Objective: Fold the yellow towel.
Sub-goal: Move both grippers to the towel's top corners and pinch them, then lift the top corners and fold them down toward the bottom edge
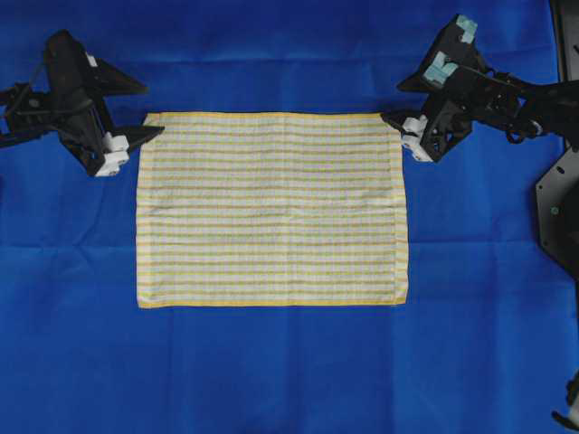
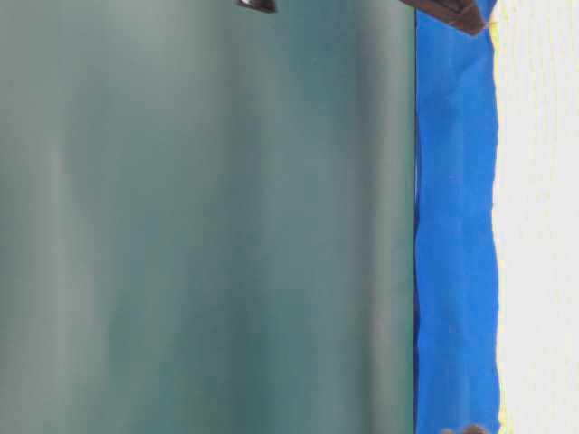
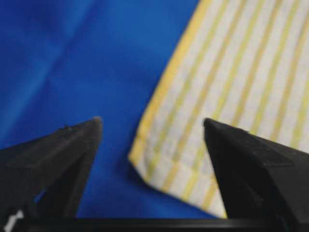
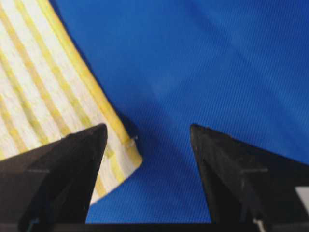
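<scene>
Yellow towel (image 1: 270, 208) lies flat on blue cloth (image 1: 289, 362), green backdrop (image 2: 208, 217) behind.

A plain blue cloth (image 1: 289, 54) covers the tabletop from edge to edge, creased faintly in places. The yellow towel (image 1: 271, 208) lies directly on this cloth, spread flat and unfolded near its middle, with blue cloth showing on all four sides of the towel.

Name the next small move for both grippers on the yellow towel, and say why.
Probably lower and close each on its corner. The yellow towel lies flat and unfolded on the blue cloth; the left gripper and right gripper are open, each straddling a far corner, neither pinching cloth yet.
</scene>
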Tool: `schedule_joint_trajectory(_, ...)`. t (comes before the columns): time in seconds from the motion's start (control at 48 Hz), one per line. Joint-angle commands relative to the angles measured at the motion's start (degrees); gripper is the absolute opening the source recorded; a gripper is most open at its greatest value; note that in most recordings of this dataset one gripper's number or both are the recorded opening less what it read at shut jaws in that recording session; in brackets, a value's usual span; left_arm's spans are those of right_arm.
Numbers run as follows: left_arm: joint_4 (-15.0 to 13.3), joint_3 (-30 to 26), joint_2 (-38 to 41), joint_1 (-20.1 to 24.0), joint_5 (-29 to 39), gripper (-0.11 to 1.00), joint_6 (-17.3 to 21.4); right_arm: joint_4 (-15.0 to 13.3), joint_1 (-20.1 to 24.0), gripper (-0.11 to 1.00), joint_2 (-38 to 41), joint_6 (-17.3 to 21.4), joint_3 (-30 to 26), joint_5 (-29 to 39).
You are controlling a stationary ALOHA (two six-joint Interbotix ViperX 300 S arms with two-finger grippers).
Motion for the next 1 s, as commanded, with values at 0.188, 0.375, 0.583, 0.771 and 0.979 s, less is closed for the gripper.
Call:
schedule_joint_trajectory(0.188, -0.2, -1.1, 4.1, 1.1, 0.4, 0.63, -0.3, 0.9, -0.1, 0.67, 3.2, 0.0, -0.6, -1.0)
schedule_joint_trajectory(0.375, -0.2, -1.7, 5.2, 1.8, 4.7, 0.27, -0.4, 1.0, 0.1, 0.4, 3.5, 0.0, -0.6, -1.0)
schedule_joint_trajectory(0.583, -0.2, -3.3, 6.2, 2.5, 8.7, 0.03, -0.4, 1.2, 0.8, 0.05, 3.5, 0.1, -0.7, -1.1)
schedule_joint_trajectory(0.771, -0.2, -4.2, 5.7, 2.9, 9.4, 0.03, -0.1, 2.5, 1.1, 0.05, 3.2, 0.1, -0.3, -1.2)
schedule_joint_trajectory(0.979, -0.2, -5.1, 2.1, 2.8, 11.5, 0.03, -0.1, 3.3, 1.1, 0.05, 0.8, 0.1, -0.1, -1.1)
